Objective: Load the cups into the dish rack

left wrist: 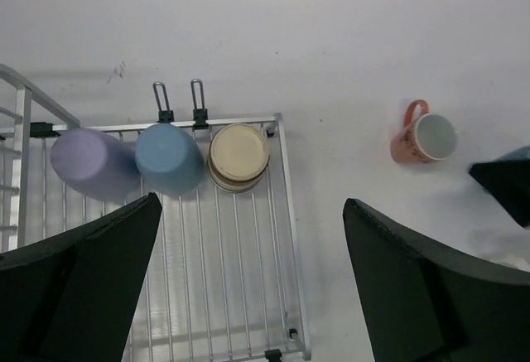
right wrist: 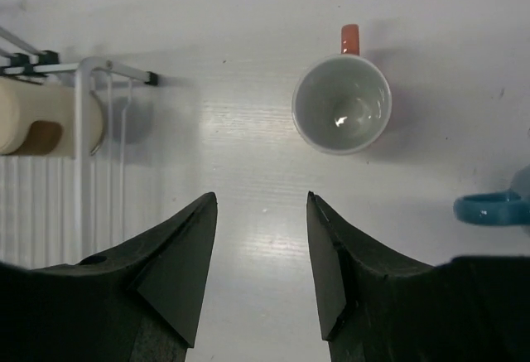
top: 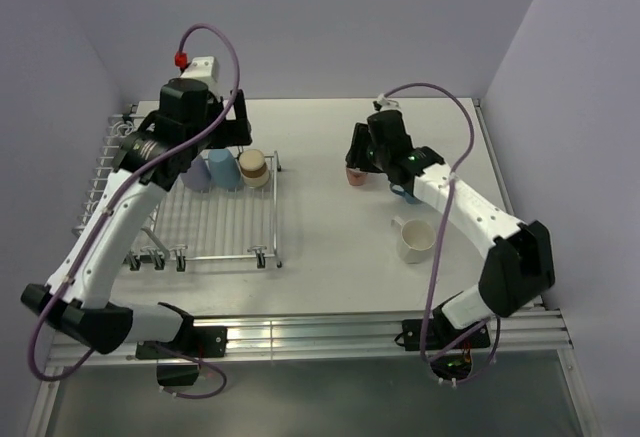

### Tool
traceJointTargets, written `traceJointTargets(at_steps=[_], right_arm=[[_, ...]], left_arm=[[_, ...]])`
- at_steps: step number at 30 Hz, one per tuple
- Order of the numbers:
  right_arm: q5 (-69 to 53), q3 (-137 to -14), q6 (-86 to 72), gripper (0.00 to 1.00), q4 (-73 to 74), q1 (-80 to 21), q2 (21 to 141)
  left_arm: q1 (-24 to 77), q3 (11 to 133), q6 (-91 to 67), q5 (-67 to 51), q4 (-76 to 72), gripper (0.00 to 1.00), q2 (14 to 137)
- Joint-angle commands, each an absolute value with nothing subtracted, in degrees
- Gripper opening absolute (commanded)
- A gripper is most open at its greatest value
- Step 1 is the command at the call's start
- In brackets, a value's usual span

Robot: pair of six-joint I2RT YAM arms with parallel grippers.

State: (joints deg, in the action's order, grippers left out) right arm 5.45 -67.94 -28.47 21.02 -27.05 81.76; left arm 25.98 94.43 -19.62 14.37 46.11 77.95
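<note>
Nearest the arm bases, a white mug [top: 413,240] stands upright on the bench [top: 330,257], its handle toward the left, well apart from everything else. To its left lies the dish rack [top: 272,219], its near half bare.

The left end effector [left wrist: 252,205] hangs above the rack with its 2 fingers [left wrist: 99,271] spread wide, holding nothing and touching nothing. Past it, 3 cups sit side by side along the rack's far rail: a lavender cup [left wrist: 91,163], a light blue cup [left wrist: 170,159] and a cream cup [left wrist: 238,156], each touching or just beside its neighbour.

On the right, the right end effector [right wrist: 262,198] hovers over bare bench, its fingers parted by a moderate gap and gripping nothing. Just beyond its fingertips stands the salmon-pink mug [right wrist: 342,103], upright, mouth open to the camera, white inside, handle pointing away. A mid-blue mug [right wrist: 493,207] sits just to the right of it, mostly hidden beneath the right arm, only its handle clear in the wrist view.
</note>
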Motion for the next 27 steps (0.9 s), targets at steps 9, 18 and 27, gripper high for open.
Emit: traceJointTargets(at_steps=[9,18,27], right_arm=[[14.0,-80.9,-22.4,0.53,26.5,-28.0,97.9],[14.2,-85.1,-21.2,0.52,27.1,-28.0,104.1],[14.7,-87.3,-20.6,0.51,26.9,-28.0,108.7]], left_arm=[[26.1,87.3,-22.6,7.9,41.7,0.99,64.8],[26.1,85.2,-23.0,8.6,42.9,0.99,60.2],[26.1,83.6,-23.1,7.6,42.8,0.99,59.4]])
